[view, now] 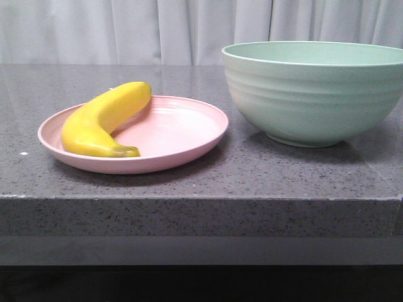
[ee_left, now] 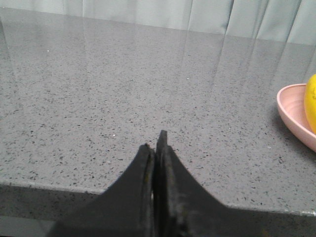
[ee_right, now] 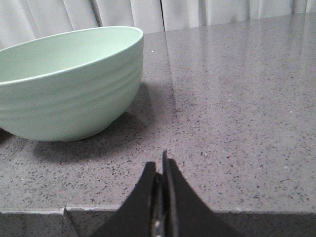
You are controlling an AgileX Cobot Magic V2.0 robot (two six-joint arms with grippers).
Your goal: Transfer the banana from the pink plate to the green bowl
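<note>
A yellow banana (view: pixel 104 118) lies on the left half of the pink plate (view: pixel 182 129) in the front view. The pale green bowl (view: pixel 315 91) stands to the plate's right, apart from it. Neither gripper shows in the front view. In the left wrist view my left gripper (ee_left: pixel 156 142) is shut and empty over the counter's front edge, with the plate's rim (ee_left: pixel 291 111) and a bit of banana (ee_left: pixel 311 101) far off to one side. In the right wrist view my right gripper (ee_right: pixel 159 165) is shut and empty at the counter's front edge, the bowl (ee_right: pixel 69 84) ahead.
The grey speckled stone counter (view: pixel 252 170) has a front edge (view: pixel 201 200) near the camera. White curtains (view: pixel 189 28) hang behind it.
</note>
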